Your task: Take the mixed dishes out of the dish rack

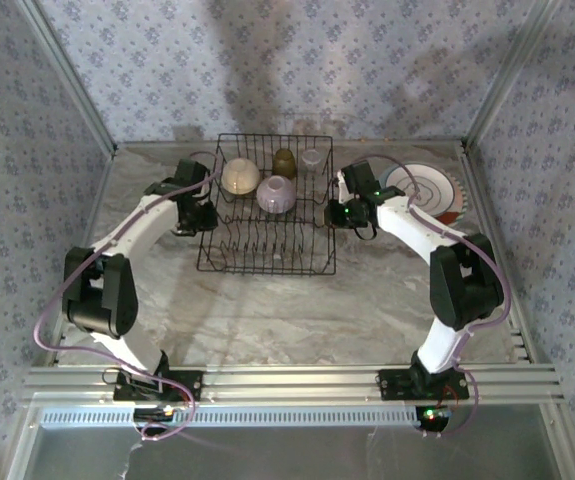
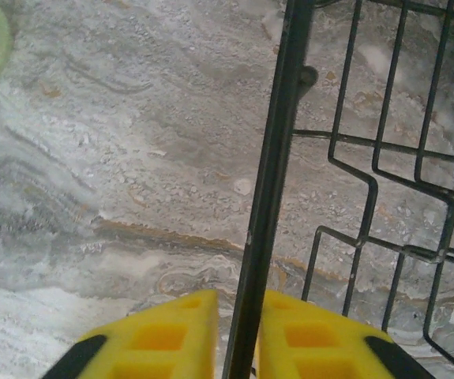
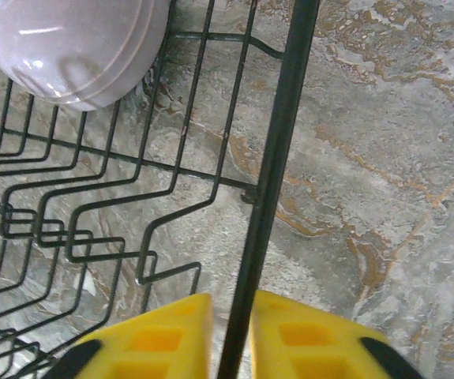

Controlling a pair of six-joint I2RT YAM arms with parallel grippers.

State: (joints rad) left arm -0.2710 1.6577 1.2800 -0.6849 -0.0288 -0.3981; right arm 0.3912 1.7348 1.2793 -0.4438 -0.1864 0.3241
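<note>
Left fingers [image 2: 163,335], dish rack [image 2: 272,181] rim between

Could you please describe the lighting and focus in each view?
Top external: evenly lit, soft shadows on the back wall. Left wrist: dish rack wire sharp, left hand slightly blurred. Right wrist: bright glare spots on the lilac bowl.

We see smooth black-coated metal wire forming the dish rack [image 1: 266,245], a glossy glazed lilac bowl [image 3: 69,43], and a matt, marble-veined tabletop [image 1: 267,320].
</note>
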